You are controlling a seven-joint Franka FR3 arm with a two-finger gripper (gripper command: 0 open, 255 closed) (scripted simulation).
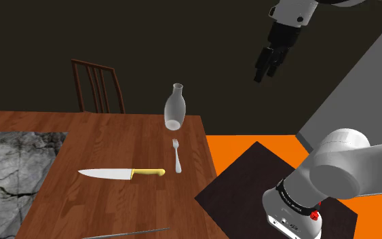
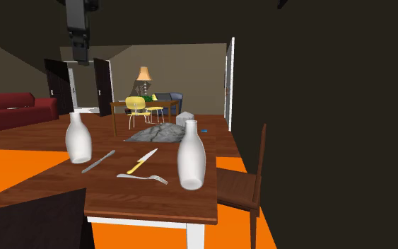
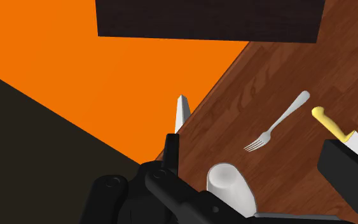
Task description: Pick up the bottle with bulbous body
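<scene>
We judge this the approach step. Just beyond the tines of the fork [image 1: 177, 157] stands the pale bulbous bottle [image 1: 174, 108], upright. High above the fork, toward the shoulder view's right, our gripper [image 1: 264, 73] hangs with fingers apart, holding nothing. Next we must descend over the bottle and straddle its neck.

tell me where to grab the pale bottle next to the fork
Take the bottle by its narrow neck, coming straight down from above. It stands upright beside the fork, and its body swells wider below, so the neck probably fits between the fingers better. The open pincer hangs high above.
</scene>
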